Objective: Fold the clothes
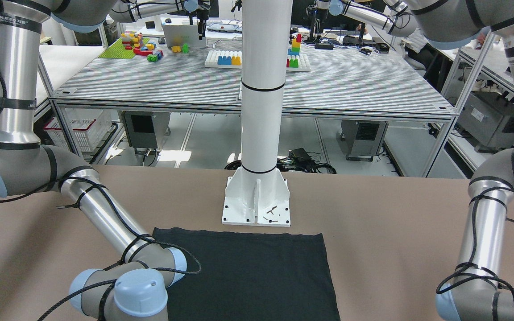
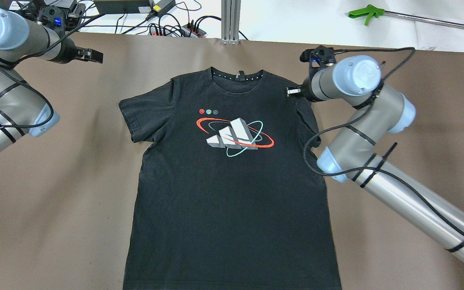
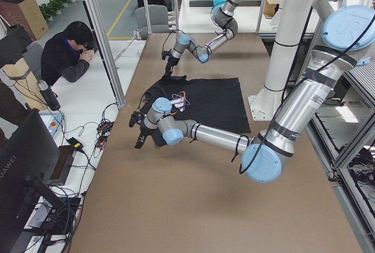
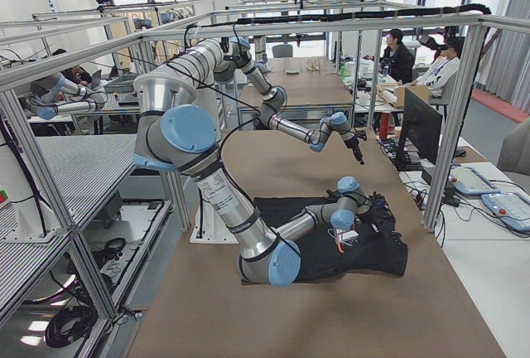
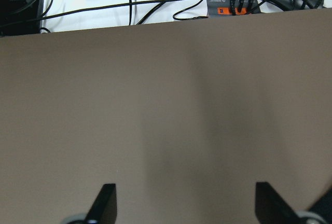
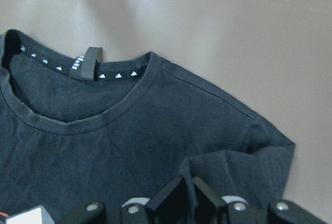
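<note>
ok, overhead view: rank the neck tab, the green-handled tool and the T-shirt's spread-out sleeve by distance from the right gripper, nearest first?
From the right gripper, at the black T-shirt's shoulder:
1. Neck tab: at the collar, just to the left.
2. Green-handled tool: on the white surface beyond the mat, farther right.
3. Spread-out sleeve: across the chest, on the robot's left side.

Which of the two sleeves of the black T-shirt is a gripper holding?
The sleeve on the robot's right: the right gripper is shut on its bunched fabric. The other sleeve lies flat, untouched.
</note>
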